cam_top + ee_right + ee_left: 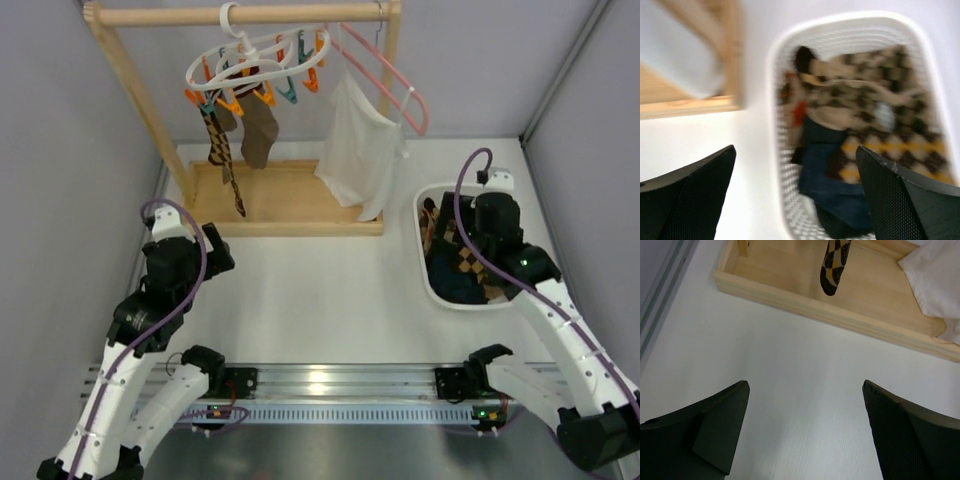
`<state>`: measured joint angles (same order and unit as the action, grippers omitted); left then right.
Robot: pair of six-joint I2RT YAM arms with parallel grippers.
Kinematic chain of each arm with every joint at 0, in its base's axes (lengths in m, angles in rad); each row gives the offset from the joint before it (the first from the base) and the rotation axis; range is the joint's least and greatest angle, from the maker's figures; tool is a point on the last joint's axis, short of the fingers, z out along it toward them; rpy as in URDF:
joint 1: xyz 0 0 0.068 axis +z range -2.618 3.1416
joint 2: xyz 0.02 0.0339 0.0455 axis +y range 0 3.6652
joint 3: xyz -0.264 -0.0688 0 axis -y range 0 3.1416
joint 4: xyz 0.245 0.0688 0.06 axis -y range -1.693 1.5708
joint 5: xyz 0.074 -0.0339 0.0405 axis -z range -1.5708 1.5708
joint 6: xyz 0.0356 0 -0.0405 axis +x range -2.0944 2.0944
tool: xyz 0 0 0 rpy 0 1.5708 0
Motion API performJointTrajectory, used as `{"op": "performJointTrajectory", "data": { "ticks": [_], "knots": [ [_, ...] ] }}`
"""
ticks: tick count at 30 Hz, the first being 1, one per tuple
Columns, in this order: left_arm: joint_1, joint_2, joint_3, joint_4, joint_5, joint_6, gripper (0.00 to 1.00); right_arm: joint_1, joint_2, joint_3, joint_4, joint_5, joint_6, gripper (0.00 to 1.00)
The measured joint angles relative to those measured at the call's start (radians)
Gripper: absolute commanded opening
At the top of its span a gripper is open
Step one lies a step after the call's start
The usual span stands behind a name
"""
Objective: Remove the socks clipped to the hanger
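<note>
The white ring hanger (255,58) with orange and teal pins hangs from the wooden rail. Three socks are clipped to it: a long argyle sock (224,155) and two plain brown socks (260,135). The argyle sock's toe (835,265) dangles over the wooden base in the left wrist view. My left gripper (218,250) (805,385) is open above the bare table, short of the rack base. My right gripper (450,240) (795,147) is open and holds nothing, hovering over the white basket (430,285) (840,22). Argyle socks (880,100) and a dark blue one (835,175) lie in it.
A wooden rack with a tray base (290,205) (815,305) stands at the back. A white cloth garment (358,150) (935,280) hangs from a pink wire hanger (395,80) to the right of the socks. Grey walls close in both sides.
</note>
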<state>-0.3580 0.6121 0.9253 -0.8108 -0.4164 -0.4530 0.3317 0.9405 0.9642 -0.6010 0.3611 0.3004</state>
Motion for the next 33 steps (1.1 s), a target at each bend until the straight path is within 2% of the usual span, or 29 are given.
{"op": "performJointTrajectory", "data": {
  "ticks": [4,6,9,11,14,18,25,27,33],
  "knots": [
    [0.007,-0.064,-0.007,0.000,-0.047,-0.019,0.98,0.008,-0.140,-0.138,0.205,-0.266,0.069,0.99],
    [0.020,-0.103,-0.008,0.001,-0.065,-0.027,0.98,0.027,-0.157,-0.203,0.316,-0.380,0.121,1.00],
    [0.041,-0.142,-0.008,0.002,-0.088,-0.039,0.98,0.122,-0.070,-0.222,0.417,-0.425,0.162,0.99],
    [0.054,-0.160,-0.011,0.002,-0.100,-0.045,0.98,0.251,0.045,-0.197,0.457,-0.391,0.163,0.99],
    [0.070,-0.183,-0.016,0.002,-0.108,-0.051,0.98,0.462,0.252,-0.081,0.469,-0.315,0.145,0.99],
    [0.079,-0.207,-0.021,0.001,-0.119,-0.059,0.98,0.590,0.455,0.101,0.543,-0.244,0.111,1.00],
    [0.082,-0.224,-0.029,0.002,-0.117,-0.069,0.98,0.634,0.830,0.504,0.687,-0.228,0.033,0.98],
    [0.083,-0.224,-0.033,0.002,-0.111,-0.069,0.98,0.636,0.908,0.573,0.705,-0.231,0.010,0.97],
    [0.083,-0.246,-0.037,0.001,-0.097,-0.069,0.98,0.634,1.136,0.782,0.752,-0.245,-0.065,0.86]
  ]
}}
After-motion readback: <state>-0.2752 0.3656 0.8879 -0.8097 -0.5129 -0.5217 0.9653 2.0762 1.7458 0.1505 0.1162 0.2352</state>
